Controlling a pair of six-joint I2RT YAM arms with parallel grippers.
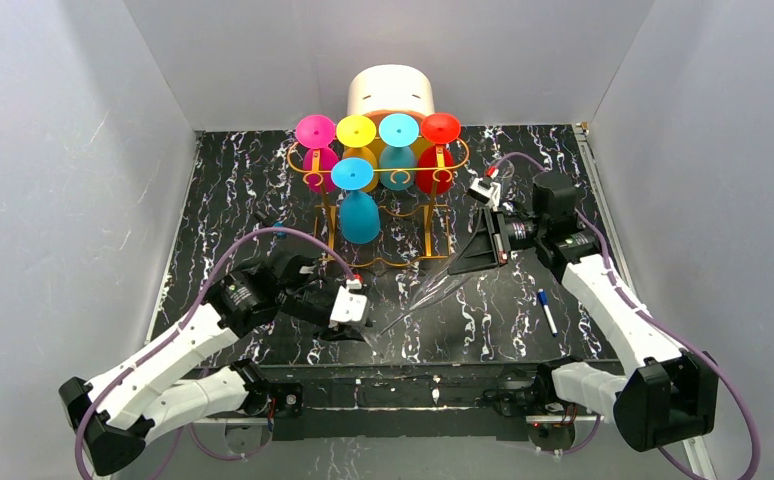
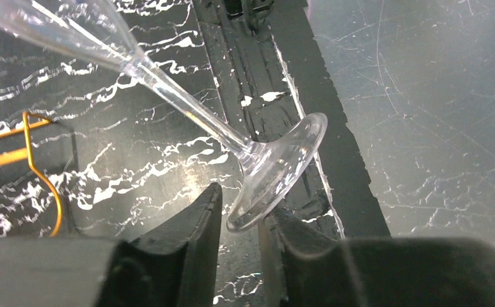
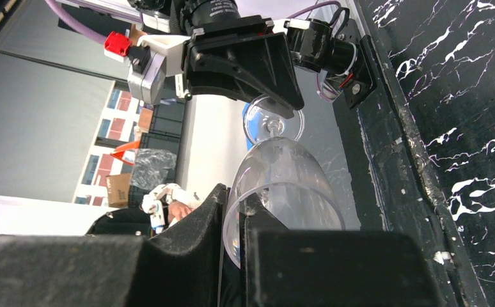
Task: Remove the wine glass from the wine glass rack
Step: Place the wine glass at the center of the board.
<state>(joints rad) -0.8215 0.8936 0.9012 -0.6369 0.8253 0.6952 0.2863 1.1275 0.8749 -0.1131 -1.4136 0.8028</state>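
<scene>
Removal essentially complete: clear wine glass (image 1: 441, 287) is off the wine glass rack (image 1: 430, 228) and hangs tilted above the table (image 1: 233, 200), between the rack and the near edge. Right gripper (image 1: 460, 268) is clamped on the bowl rim. Left gripper (image 1: 355, 328) brackets the foot; whether it grips cannot be told. Setting the glass down presumably remains.

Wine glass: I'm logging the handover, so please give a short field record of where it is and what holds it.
wine glass: clear, off the rack, slanted between the two grippers
right gripper: shut on the bowl's rim
left gripper: jaws parted on either side of the foot
wine glass rack: behind, with five coloured glasses hanging on it
</scene>
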